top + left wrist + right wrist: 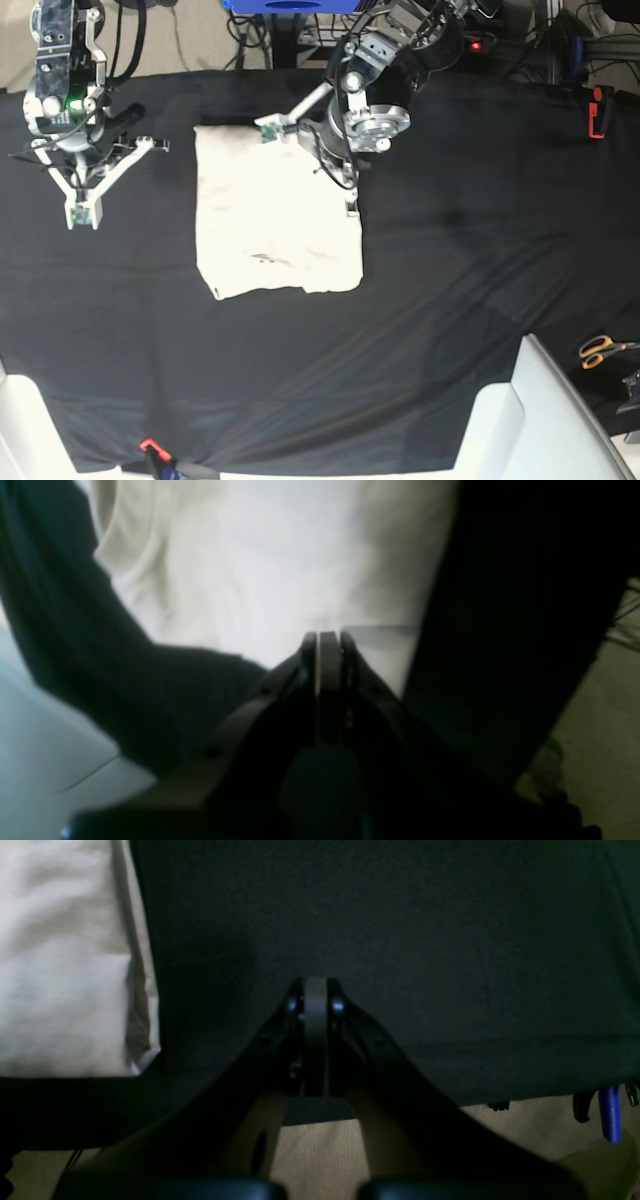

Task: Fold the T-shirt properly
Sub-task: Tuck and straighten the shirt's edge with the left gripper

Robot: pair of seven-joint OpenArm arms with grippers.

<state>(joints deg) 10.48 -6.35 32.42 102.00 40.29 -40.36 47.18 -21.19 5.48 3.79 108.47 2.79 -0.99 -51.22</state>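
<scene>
The cream T-shirt (275,210) lies flat on the black table cloth, folded into a rough rectangle with a few wrinkles. My left gripper (270,130) is shut, with its tip at the shirt's far edge. In the left wrist view the shut fingertips (327,636) sit over the shirt (260,570), close to its straight edge, and no cloth shows between the jaws. My right gripper (80,214) is shut and empty over bare black cloth to the left of the shirt. The right wrist view shows this gripper (315,982) with the shirt's folded corner (65,965) off to the side.
The black table cloth (450,250) covers the table. Orange scissors (600,350) lie at the right edge, and a red tool (597,110) lies at the far right. White blocks (520,420) stand at the front right. The table's far edge and the floor (320,1145) are behind both arms.
</scene>
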